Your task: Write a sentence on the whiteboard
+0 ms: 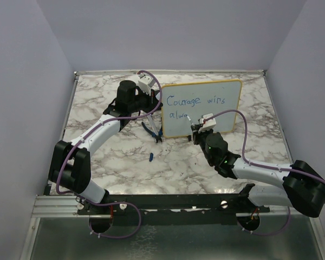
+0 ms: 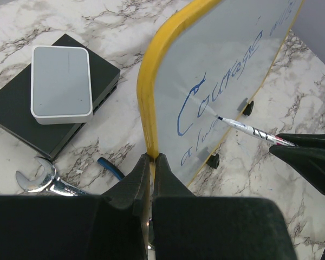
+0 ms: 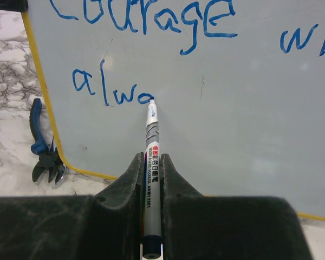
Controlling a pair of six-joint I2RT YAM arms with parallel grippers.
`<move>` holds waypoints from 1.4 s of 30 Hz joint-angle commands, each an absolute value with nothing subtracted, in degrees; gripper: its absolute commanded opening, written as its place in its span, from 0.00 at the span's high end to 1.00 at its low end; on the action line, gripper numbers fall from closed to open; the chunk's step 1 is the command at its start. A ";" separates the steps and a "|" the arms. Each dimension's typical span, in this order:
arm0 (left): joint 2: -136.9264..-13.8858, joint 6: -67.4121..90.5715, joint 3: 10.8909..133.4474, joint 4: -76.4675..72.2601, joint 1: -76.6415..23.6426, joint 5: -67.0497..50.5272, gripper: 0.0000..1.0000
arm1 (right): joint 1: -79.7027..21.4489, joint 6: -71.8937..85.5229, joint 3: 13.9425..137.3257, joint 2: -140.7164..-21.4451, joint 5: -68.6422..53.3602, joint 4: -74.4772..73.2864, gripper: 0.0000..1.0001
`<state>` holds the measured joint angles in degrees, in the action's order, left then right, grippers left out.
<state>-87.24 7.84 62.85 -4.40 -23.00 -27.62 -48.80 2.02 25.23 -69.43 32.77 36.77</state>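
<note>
The whiteboard (image 1: 203,108) stands upright on small black feet, with a yellow frame and blue writing "Courage wins" and "alwa". My left gripper (image 2: 152,158) is shut on its yellow left edge (image 2: 147,103). My right gripper (image 3: 153,160) is shut on a white marker (image 3: 152,168) whose tip touches the board (image 3: 233,108) right after the last "a". In the top view the right gripper (image 1: 199,129) is in front of the board's lower middle. The marker (image 2: 249,129) also shows in the left wrist view.
A grey-and-black box (image 2: 57,89) lies behind the board, with a wrench (image 2: 40,181) near it. Blue-handled pliers (image 1: 153,131) lie by the board's lower left corner. A blue marker cap (image 1: 151,157) lies on the marble table (image 1: 108,162).
</note>
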 commanded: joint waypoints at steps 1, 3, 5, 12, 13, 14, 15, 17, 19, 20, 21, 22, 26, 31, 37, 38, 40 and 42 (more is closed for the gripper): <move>-86.04 7.37 63.19 -2.72 -23.66 -29.71 1.00 | -48.43 1.61 26.73 -70.01 35.97 37.75 0.99; -85.97 7.32 63.19 -2.72 -23.69 -29.71 1.00 | -48.43 1.98 26.64 -70.25 35.92 37.55 0.99; -85.88 7.35 63.19 -2.72 -23.64 -29.70 1.00 | -48.44 2.38 26.47 -70.44 35.66 37.17 0.99; -85.86 7.32 63.19 -2.72 -23.64 -29.62 1.00 | -48.43 4.57 25.55 -70.63 35.03 35.70 0.99; -85.84 7.34 63.19 -2.72 -23.64 -29.67 1.00 | -48.48 4.76 25.38 -70.54 35.05 35.47 0.99; -85.89 7.32 63.19 -2.72 -23.64 -29.69 1.00 | -48.43 4.95 25.24 -70.43 35.02 35.30 0.99; -85.93 7.36 63.19 -2.72 -23.68 -29.64 1.00 | -48.43 5.05 25.11 -70.34 35.06 35.15 0.99; -85.89 7.32 63.19 -2.72 -23.65 -29.68 1.00 | -48.43 5.31 24.98 -70.22 35.14 34.71 0.99; -85.91 7.30 63.19 -2.70 -23.67 -29.62 1.00 | -48.43 5.60 24.75 -70.06 35.08 34.57 0.99; -85.93 7.32 63.19 -2.72 -23.66 -29.62 1.00 | -48.43 5.72 24.70 -69.96 35.07 34.54 0.99; -85.90 7.32 63.17 -2.72 -23.67 -29.64 1.00 | -48.43 5.76 24.70 -69.96 35.08 34.46 0.99; -85.95 7.32 63.19 -2.72 -23.65 -29.70 1.00 | -48.43 5.78 24.68 -69.96 35.04 34.32 0.99; -85.89 7.30 63.19 -2.72 -23.64 -29.70 1.00 | -48.43 6.20 24.62 -69.81 34.71 33.75 0.99; -85.71 7.30 63.24 -2.72 -23.65 -29.71 1.00 | -48.43 6.85 24.18 -69.48 34.46 32.87 0.99; -85.62 7.38 63.19 -2.72 -23.64 -29.75 1.00 | -48.43 7.07 23.73 -68.58 34.97 32.37 0.99; -85.61 7.39 63.19 -2.72 -23.64 -29.71 1.00 | -48.43 7.05 23.73 -68.54 35.03 32.28 0.99; -85.53 7.40 63.25 -2.72 -23.65 -29.71 1.00 | -48.43 7.11 23.82 -68.47 35.03 31.94 0.99; -85.47 7.40 63.20 -2.72 -23.65 -29.71 1.00 | -48.43 7.37 23.63 -68.30 35.16 31.93 0.99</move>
